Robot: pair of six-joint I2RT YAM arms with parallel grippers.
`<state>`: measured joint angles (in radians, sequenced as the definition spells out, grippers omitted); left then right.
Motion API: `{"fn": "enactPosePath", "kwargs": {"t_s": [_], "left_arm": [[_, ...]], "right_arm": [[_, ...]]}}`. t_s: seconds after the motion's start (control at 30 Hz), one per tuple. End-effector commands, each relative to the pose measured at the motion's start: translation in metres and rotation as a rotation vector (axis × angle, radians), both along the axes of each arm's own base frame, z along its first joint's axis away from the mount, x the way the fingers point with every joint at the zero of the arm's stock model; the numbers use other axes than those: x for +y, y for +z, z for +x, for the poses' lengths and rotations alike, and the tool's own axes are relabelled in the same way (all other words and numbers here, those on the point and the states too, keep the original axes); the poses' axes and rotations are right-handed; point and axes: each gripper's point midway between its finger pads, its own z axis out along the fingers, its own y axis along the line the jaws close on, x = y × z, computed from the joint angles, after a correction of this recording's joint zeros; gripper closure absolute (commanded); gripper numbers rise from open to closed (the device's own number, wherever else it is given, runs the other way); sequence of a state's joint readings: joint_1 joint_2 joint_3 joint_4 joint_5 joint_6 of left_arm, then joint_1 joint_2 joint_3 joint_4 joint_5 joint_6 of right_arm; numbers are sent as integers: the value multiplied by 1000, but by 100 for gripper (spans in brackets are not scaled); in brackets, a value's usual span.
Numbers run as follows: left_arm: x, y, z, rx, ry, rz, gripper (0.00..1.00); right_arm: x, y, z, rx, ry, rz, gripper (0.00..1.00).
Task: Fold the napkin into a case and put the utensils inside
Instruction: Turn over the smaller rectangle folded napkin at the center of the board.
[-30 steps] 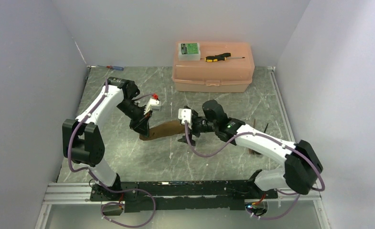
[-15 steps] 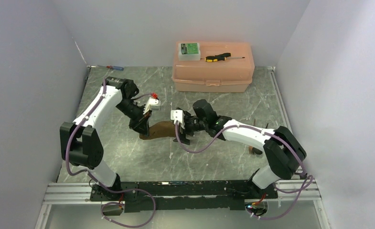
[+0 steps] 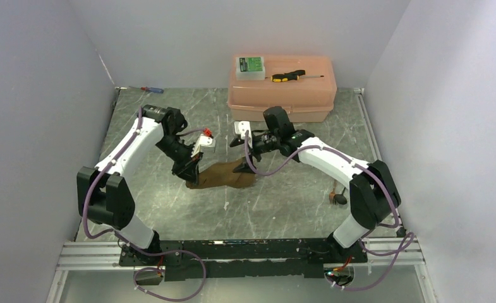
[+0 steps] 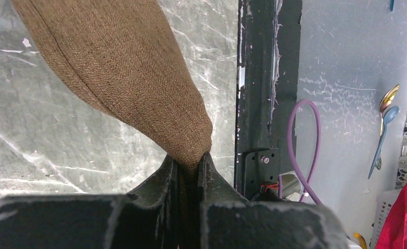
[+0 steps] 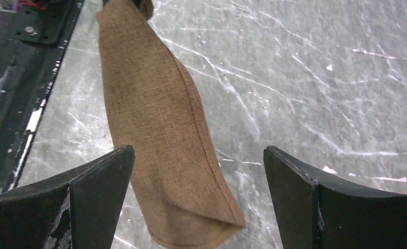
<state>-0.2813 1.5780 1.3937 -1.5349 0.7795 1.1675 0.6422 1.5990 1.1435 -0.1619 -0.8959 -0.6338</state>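
Note:
The napkin (image 3: 223, 175) is a folded brown cloth strip held up above the grey marbled table. My left gripper (image 3: 191, 170) is shut on its left end; in the left wrist view the cloth (image 4: 123, 72) is pinched between the jaws of the gripper (image 4: 190, 161). My right gripper (image 3: 248, 156) is open and empty, just above and behind the napkin's right end. In the right wrist view the gripper (image 5: 198, 197) has the cloth's rounded folded end (image 5: 154, 129) below it, between the wide-apart fingers. The small dark utensils (image 3: 338, 198) lie on the table at the right, past the right arm.
A pink plastic box (image 3: 282, 95) stands at the back, with a yellow-and-black screwdriver (image 3: 289, 76) and a small green-and-white case (image 3: 250, 66) on its lid. A blue-and-red screwdriver (image 3: 151, 89) lies at the back left corner. Walls enclose the table.
My right gripper has drawn back from the napkin's right end toward the pink box. The napkin now stretches further right. My left gripper still holds the left end.

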Motion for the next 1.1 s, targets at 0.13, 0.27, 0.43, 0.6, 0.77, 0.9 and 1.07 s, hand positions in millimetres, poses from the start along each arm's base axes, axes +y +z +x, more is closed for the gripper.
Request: {"fn": "enactPosePath", "kwargs": {"t_s": [0.13, 0.27, 0.43, 0.6, 0.77, 0.9, 1.07], "left_arm": [[1, 22, -24, 65, -32, -27, 97], [3, 21, -25, 59, -39, -21, 97], [-1, 21, -29, 48, -69, -41, 97], [-14, 19, -31, 62, -129, -30, 97], [-7, 17, -33, 26, -154, 2, 97], [-6, 19, -32, 8, -148, 9, 97], [-5, 20, -29, -9, -150, 15, 97]], "right_arm": [[3, -9, -46, 179, 190, 37, 1], [4, -23, -52, 247, 214, 43, 0], [15, -30, -41, 321, 248, 42, 0], [22, -26, -28, 336, 260, 76, 0], [20, -31, -29, 391, 267, 104, 0], [15, -44, -50, 489, 312, 99, 0], [6, -57, -74, 572, 363, 110, 1]]}}
